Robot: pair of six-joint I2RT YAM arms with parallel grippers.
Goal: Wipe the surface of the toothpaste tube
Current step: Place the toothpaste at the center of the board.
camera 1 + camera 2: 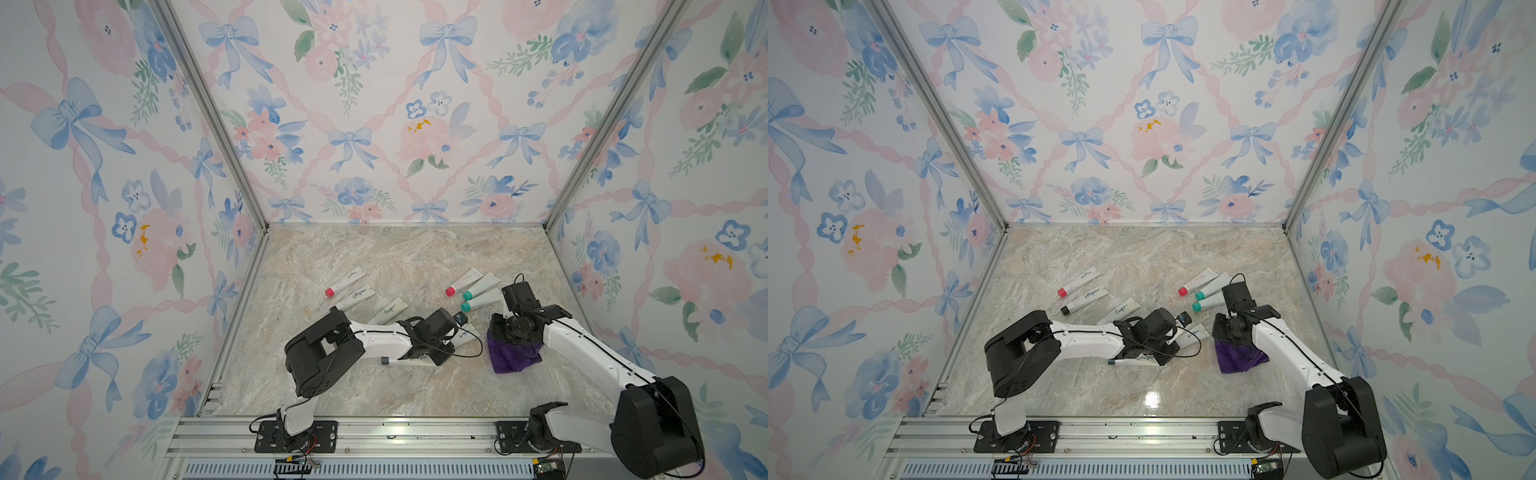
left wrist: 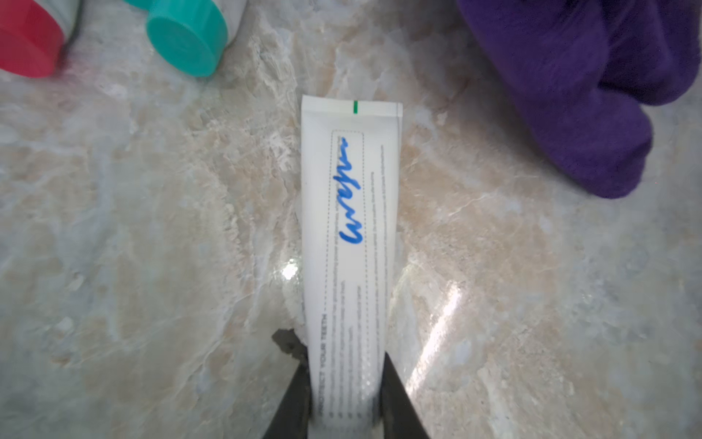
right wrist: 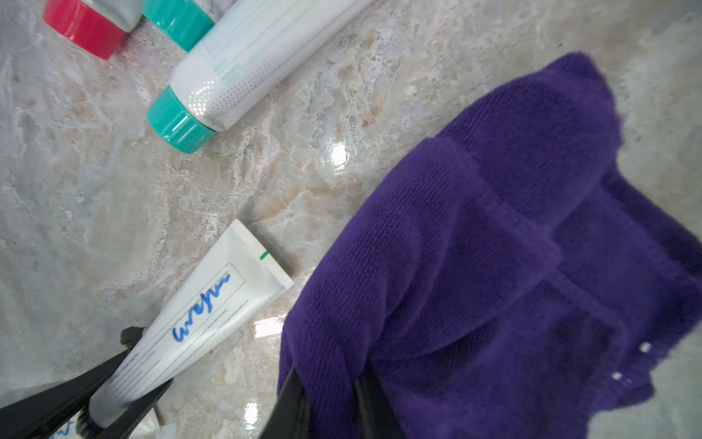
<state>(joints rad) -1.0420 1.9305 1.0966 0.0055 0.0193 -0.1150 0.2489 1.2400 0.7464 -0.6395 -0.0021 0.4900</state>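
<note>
Marble counter point(image 1: 374, 266), tube point(image 2: 349, 228), green tick point(image 2: 355, 107) wrist-view only

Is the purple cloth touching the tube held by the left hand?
No, bare counter shows between the cloth and the tube in the left wrist view.

Toothpaste tube point(image 2: 349, 235) cap end cut off at the left wrist view's edge; its print blurred

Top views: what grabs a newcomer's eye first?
The purple cloth, bunched in the right gripper, right of centre over the marble table. Beside it, the left gripper pinches a white tube scribbled in blue. Loud floral wallpaper surrounds everything.
</note>
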